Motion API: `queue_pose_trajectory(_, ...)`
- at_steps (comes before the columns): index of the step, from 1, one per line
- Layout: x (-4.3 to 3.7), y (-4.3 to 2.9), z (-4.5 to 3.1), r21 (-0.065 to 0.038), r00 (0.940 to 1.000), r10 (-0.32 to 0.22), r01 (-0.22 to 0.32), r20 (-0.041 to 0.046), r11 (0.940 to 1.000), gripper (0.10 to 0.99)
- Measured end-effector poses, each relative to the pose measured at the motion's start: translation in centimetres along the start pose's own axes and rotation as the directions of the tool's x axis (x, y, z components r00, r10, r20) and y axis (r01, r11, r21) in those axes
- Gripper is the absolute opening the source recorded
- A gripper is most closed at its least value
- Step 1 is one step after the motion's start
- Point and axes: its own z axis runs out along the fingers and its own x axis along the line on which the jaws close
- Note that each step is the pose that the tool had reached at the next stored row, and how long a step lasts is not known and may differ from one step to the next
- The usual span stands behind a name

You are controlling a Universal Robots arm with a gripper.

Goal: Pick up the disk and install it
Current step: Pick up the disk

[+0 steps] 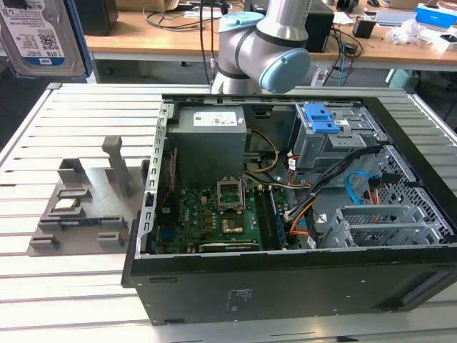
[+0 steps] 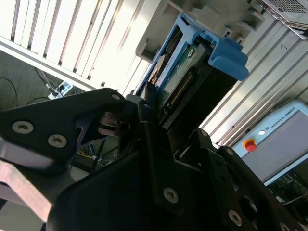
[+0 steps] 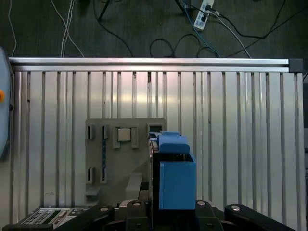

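Contact confirmed on my feed: fingers (image 2: 154, 154) pinch the disk (image 3: 177, 183) edge-up over the slatted bench (image 3: 240, 134), near the grey fixture (image 3: 110, 159).

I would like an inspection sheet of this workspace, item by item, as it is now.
Surface: slatted aluminium table, carrying case and fixture.
Job's things: disk in blue carrier, held above the table; open computer case, on its side.
Clutter: grey holding fixture beside the case.
Grippers: gripper shut on the disk.
Cables: wire bundles inside the case; power strip with leads on the floor.
Surroundings: cluttered desks behind.
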Motion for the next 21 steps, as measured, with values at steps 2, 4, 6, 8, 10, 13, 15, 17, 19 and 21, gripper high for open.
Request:
queue_pose_trajectory(2, 0.00, 0.01, -0.50, 0.000, 1.0000, 0.000, 0.000, 0.0000, 1.0000, 0.353)
queue_pose_trajectory(4, -0.01, 0.02, -0.88, 0.000, 1.0000, 0.000, 0.000, 0.0000, 1.0000, 0.353)
queue_pose_trajectory(6, -0.01, 0.03, -1.23, 0.000, 1.0000, 0.000, 0.000, 0.0000, 1.0000, 0.353)
queue_pose_trajectory(8, -0.01, 0.04, -1.63, -0.001, 1.0000, 0.000, 0.000, -0.0001, 1.0000, 0.353)
queue_pose_trajectory(10, -0.01, 0.05, -1.95, -0.001, 1.0000, 0.000, 0.000, 0.0000, 1.0000, 0.353)
queue_pose_trajectory(13, -0.01, 0.06, -2.50, -0.001, 1.0000, 0.000, 0.000, -0.0001, 1.0000, 0.353)
queue_pose_trajectory(15, -0.02, 0.07, -2.79, -0.001, 1.0000, 0.000, 0.000, 0.0000, 1.0000, 0.353)
queue_pose_trajectory(17, -0.02, 0.08, -3.31, -0.001, 1.0000, 0.000, 0.000, 0.0000, 1.0000, 0.353)
queue_pose_trajectory(19, -0.02, 0.09, -3.58, -0.001, 1.0000, 0.000, 0.000, 0.0000, 1.0000, 0.353)
queue_pose_trajectory(21, -0.02, 0.09, -3.97, -0.002, 1.0000, 0.000, 0.000, 0.0000, 1.0000, 0.353)
